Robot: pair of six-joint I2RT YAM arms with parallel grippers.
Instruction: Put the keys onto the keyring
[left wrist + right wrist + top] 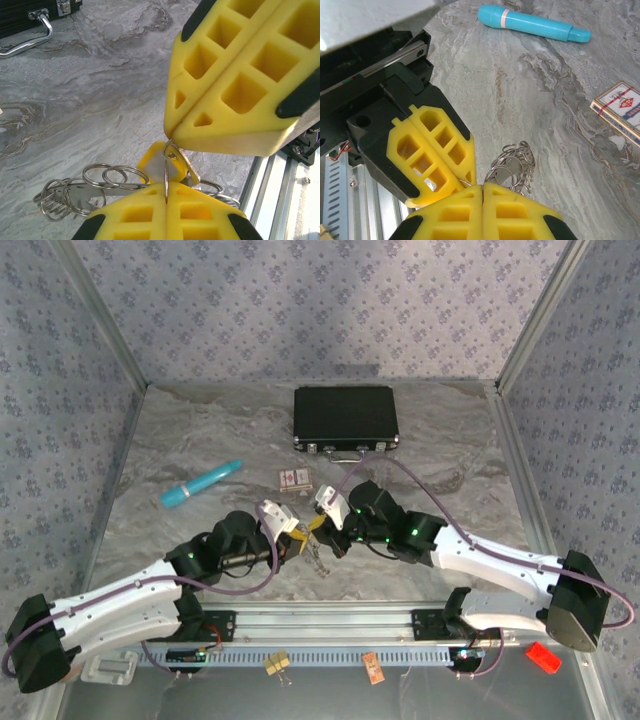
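Note:
My two grippers meet tip to tip well above the table's near middle. The left gripper [166, 192] [299, 537] is shut on the keyring [166, 176], a thin silver loop seen edge-on and standing up from the seam of its yellow fingers. The right gripper [172, 137] [483, 186] [321, 523] is shut on a small wire loop beside a yellow tag [159, 165]. A bunch of silver rings [75, 192] [516, 160] dangles below the two grippers.
A red-and-white card box [295, 480] [620, 107] lies just behind the grippers. A teal pen [203, 483] [532, 23] is at the left, and a closed black case [345, 418] at the back. The metal rail [330, 625] runs along the near edge.

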